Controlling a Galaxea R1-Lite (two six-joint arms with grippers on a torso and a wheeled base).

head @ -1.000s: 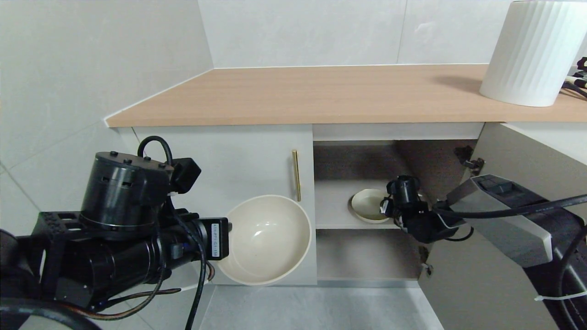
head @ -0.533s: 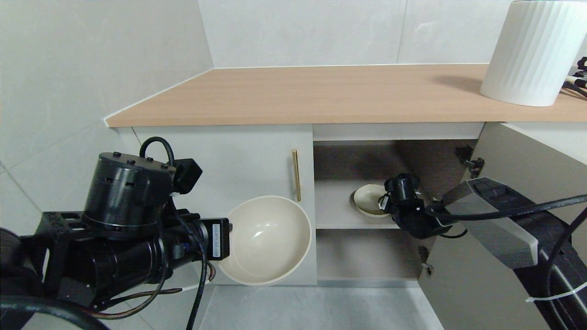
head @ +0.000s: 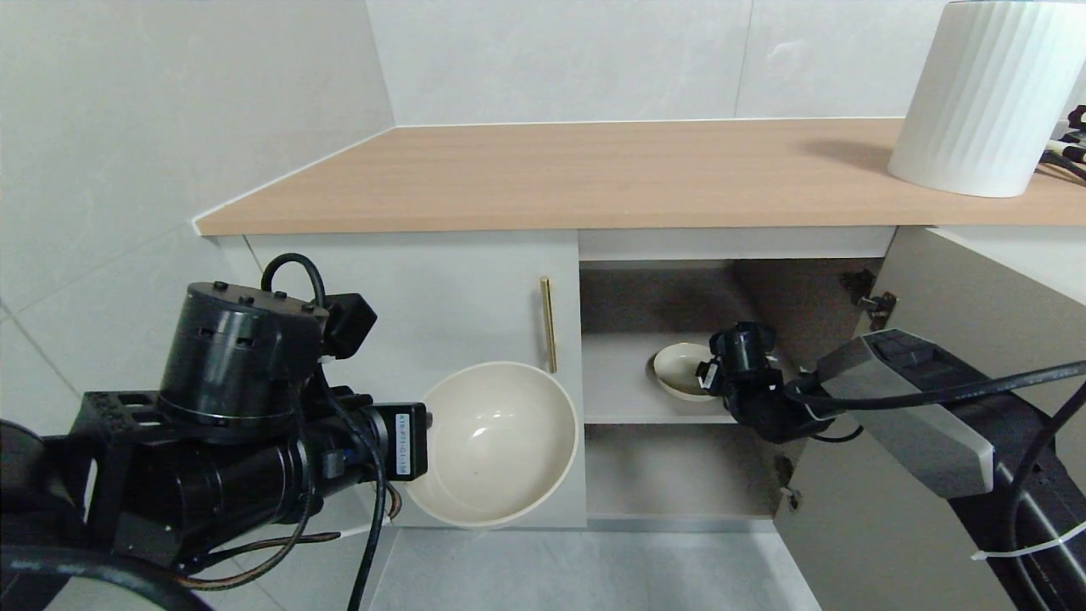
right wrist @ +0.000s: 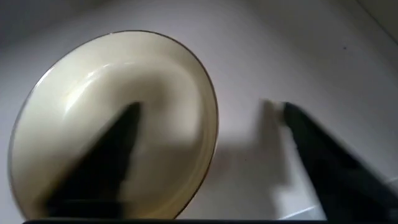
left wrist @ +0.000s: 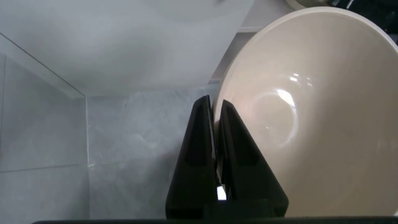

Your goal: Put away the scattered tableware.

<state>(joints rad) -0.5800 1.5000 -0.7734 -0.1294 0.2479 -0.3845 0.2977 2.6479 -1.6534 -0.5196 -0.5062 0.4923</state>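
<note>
A large cream bowl [head: 501,441] hangs in front of the closed left cabinet door, tilted with its hollow facing up and outward. My left gripper [head: 422,428] is shut on its rim; in the left wrist view the two fingers [left wrist: 214,109] pinch the bowl's [left wrist: 311,112] edge. A small cream dish [head: 679,369] lies on the shelf inside the open cabinet. My right gripper [head: 708,375] is inside the cabinet at that dish. In the right wrist view it is open [right wrist: 208,109], one finger over the dish [right wrist: 124,68] and the other beside it over the shelf.
The cabinet's middle shelf [head: 619,386] has free room left of the dish. The right door [head: 1001,288] stands open beside my right arm. A brass handle [head: 548,324] runs down the closed left door. A white ribbed container [head: 984,93] stands on the wooden countertop [head: 594,170].
My right arm has reached a little deeper into the cabinet, and the small dish now lies farther back on the shelf. The left arm and its bowl have barely shifted.
</note>
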